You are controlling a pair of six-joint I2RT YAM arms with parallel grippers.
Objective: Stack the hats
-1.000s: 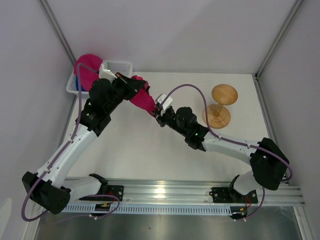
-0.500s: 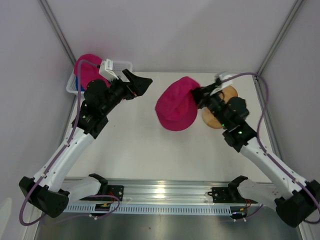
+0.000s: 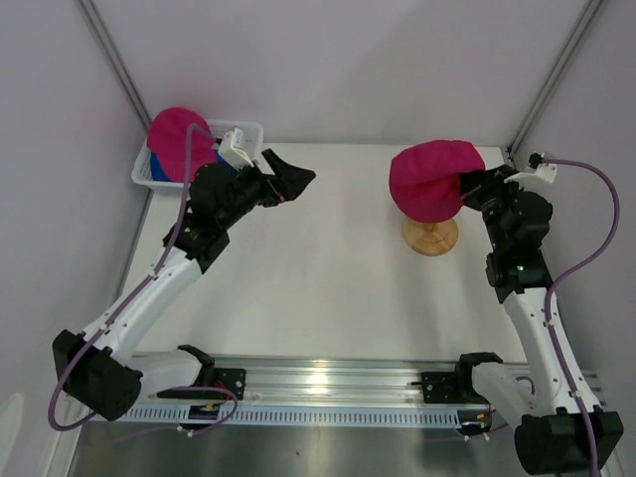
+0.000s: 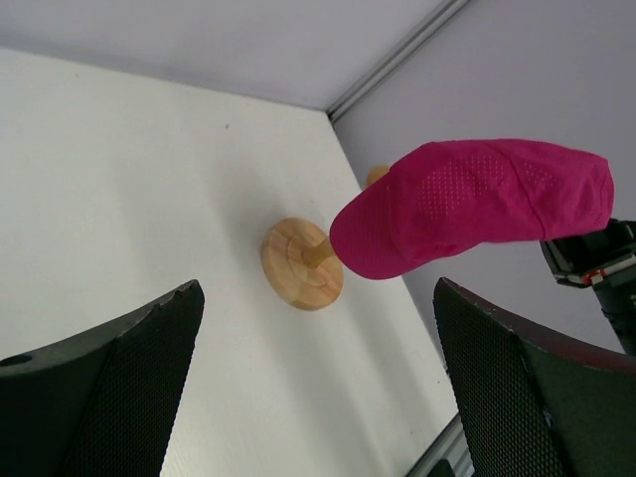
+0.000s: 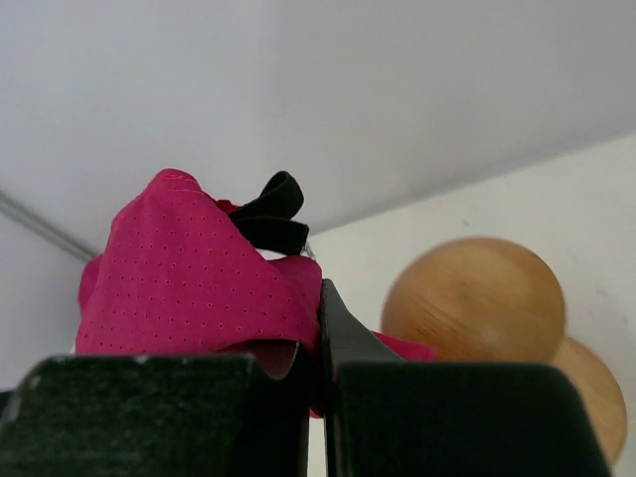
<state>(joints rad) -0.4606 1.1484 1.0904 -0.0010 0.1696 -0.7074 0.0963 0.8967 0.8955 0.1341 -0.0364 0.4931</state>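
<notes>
Right gripper (image 3: 467,187): jaws pinched shut on the pink hat (image 3: 429,177), gripping its rear edge. The hat hangs over the stand (image 3: 430,237) at the surface's (image 3: 318,268) far right. It covers the ball top from above; can't tell if it touches. Left gripper (image 3: 286,179): jaws wide, in the air near the basket (image 3: 250,128). Second pink hat (image 3: 177,134) lies in the basket over a blue hat (image 3: 158,167).

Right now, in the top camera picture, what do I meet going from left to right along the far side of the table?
Basket holding a pink hat → left gripper, open → second pink hat, over the wooden stand → right gripper.
</notes>
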